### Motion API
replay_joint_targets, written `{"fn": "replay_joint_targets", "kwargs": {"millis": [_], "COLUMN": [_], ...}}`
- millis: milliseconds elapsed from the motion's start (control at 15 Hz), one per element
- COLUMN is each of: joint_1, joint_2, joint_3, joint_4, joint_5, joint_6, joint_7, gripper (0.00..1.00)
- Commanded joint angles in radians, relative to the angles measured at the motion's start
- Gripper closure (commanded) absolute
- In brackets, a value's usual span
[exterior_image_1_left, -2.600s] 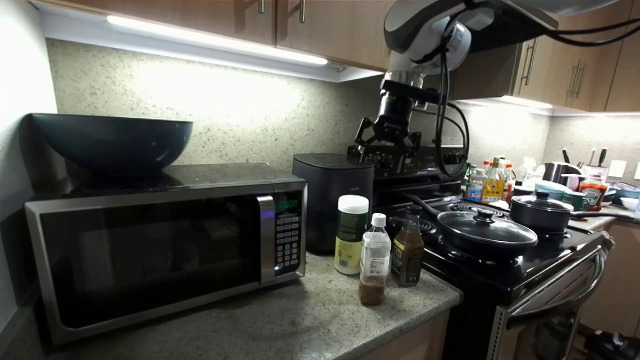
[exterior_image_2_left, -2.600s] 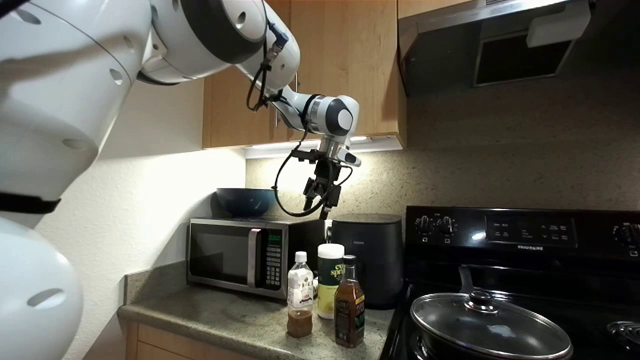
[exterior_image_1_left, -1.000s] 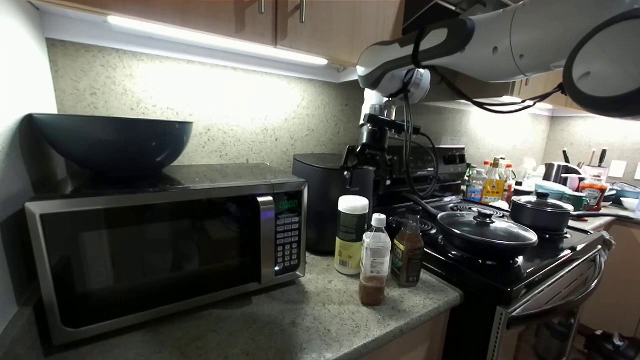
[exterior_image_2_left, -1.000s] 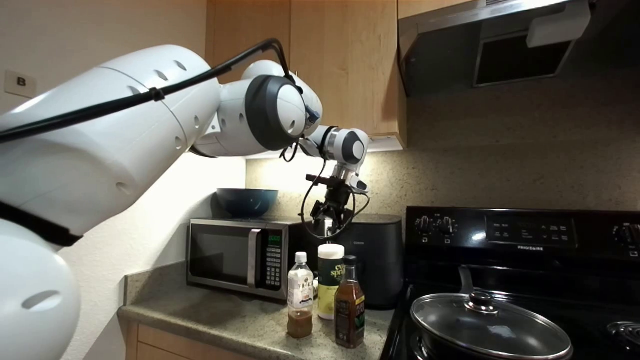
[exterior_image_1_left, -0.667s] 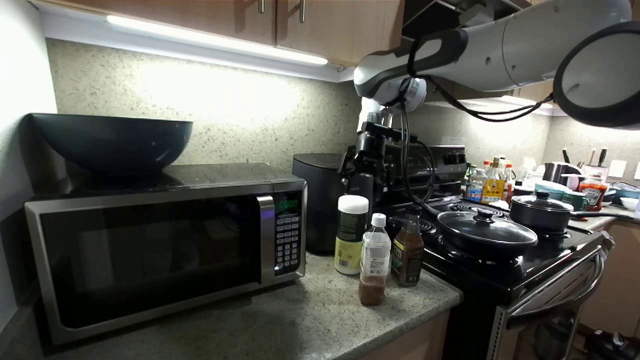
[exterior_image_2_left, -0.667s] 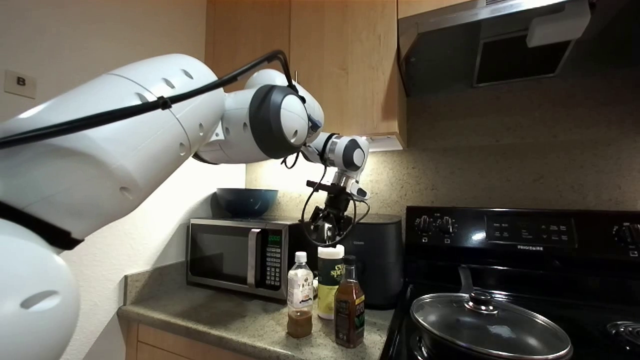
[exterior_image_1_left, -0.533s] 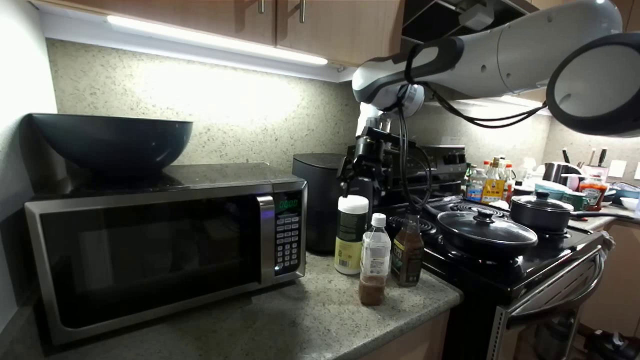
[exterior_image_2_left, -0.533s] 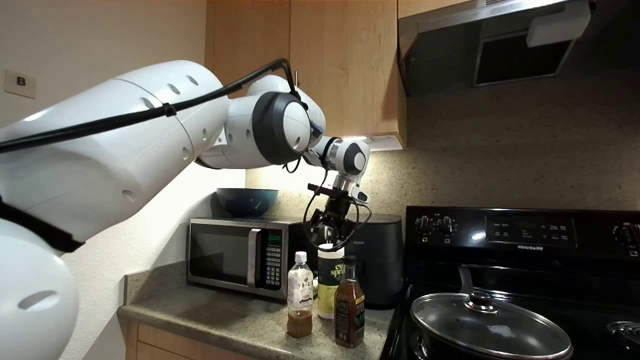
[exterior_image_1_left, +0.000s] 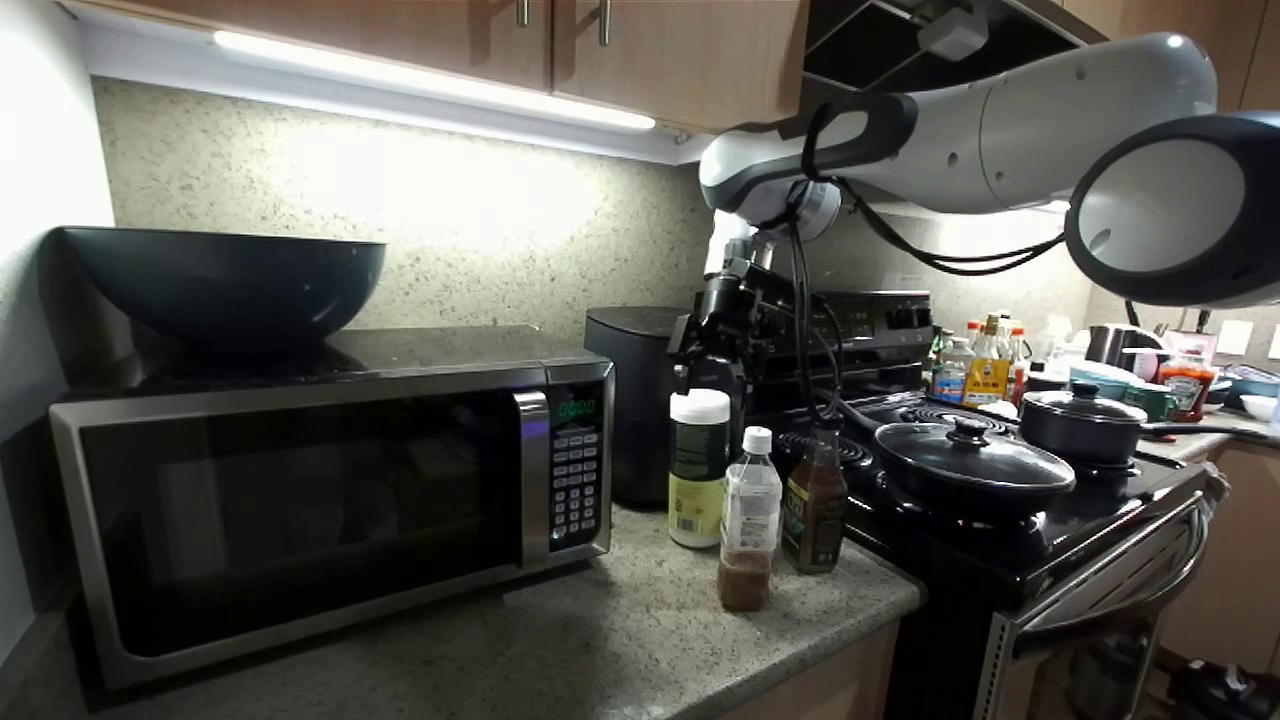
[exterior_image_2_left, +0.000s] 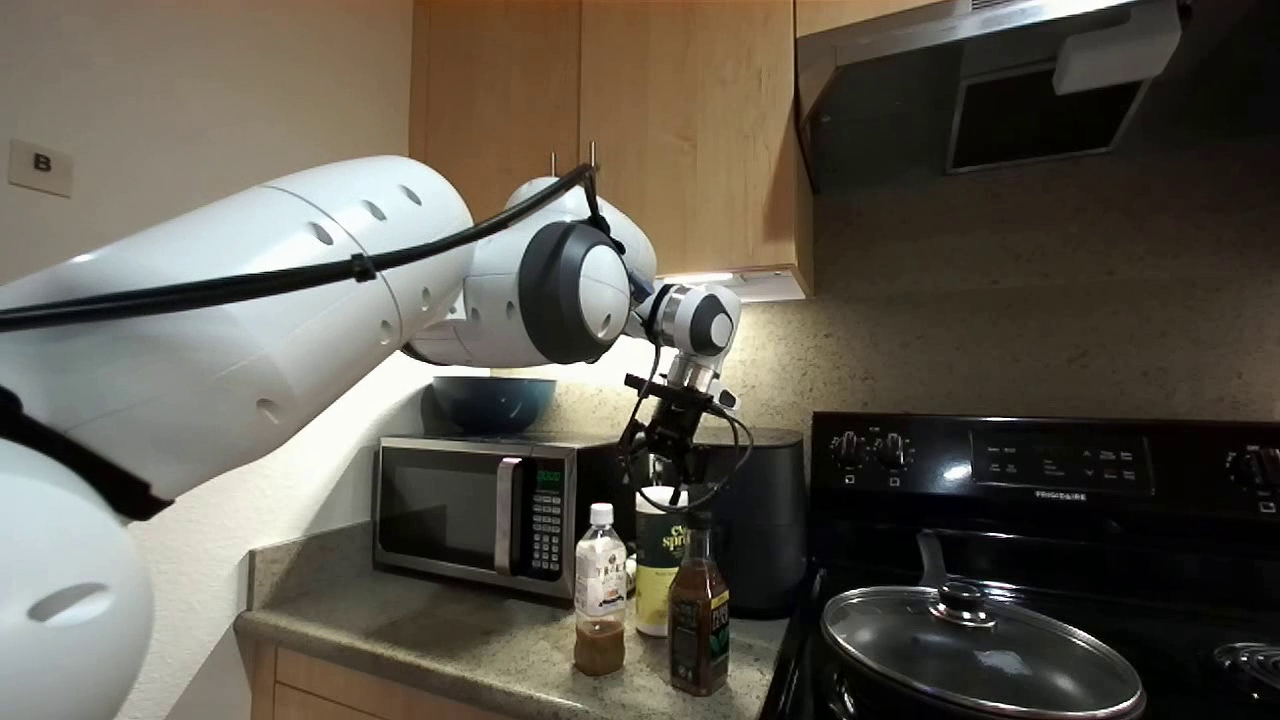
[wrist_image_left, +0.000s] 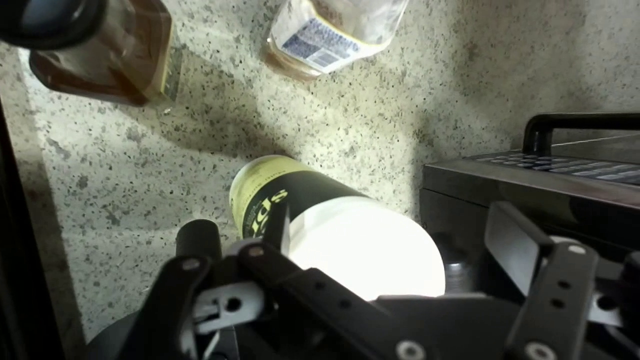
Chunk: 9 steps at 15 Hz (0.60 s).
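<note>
A canister with a white lid, dark green band and yellow base (exterior_image_1_left: 698, 470) stands on the counter (exterior_image_1_left: 620, 640); it shows also in an exterior view (exterior_image_2_left: 658, 560) and the wrist view (wrist_image_left: 317, 187). My gripper (exterior_image_1_left: 712, 378) is open, pointing down at its lid, and shows also in an exterior view (exterior_image_2_left: 660, 472). In the wrist view the gripper (wrist_image_left: 397, 235) has the lid between its fingers. One finger is against or very near the lid; a gap separates the other. A clear bottle with brown contents (exterior_image_1_left: 750, 530) and a brown sauce bottle (exterior_image_1_left: 815, 510) stand beside the canister.
A microwave (exterior_image_1_left: 320, 510) with a dark blue bowl (exterior_image_1_left: 230, 285) on top stands beside the canister. A black appliance (exterior_image_1_left: 635, 410) is behind it. The stove holds a lidded pan (exterior_image_1_left: 970, 475) and a pot (exterior_image_1_left: 1080, 425). Cabinets (exterior_image_2_left: 690, 130) hang above.
The gripper has come down from higher up to the canister's lid, fingers open throughout. The canister's top has shifted slightly toward the microwave since half a second ago.
</note>
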Motion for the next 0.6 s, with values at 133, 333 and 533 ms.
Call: {"fn": "replay_joint_targets", "kwargs": {"millis": [133, 333, 533], "joint_1": [0.010, 0.031, 0.055], "joint_2": [-0.009, -0.042, -0.054], "joint_3": [-0.015, -0.057, -0.097], "joint_4": [-0.007, -0.046, -0.057], "joint_5": [-0.007, -0.025, -0.049], "joint_6": [0.017, 0.064, 0.097], "joint_7": [0.042, 0.160, 0.247], "gripper": [0.00, 0.00, 0.00]}}
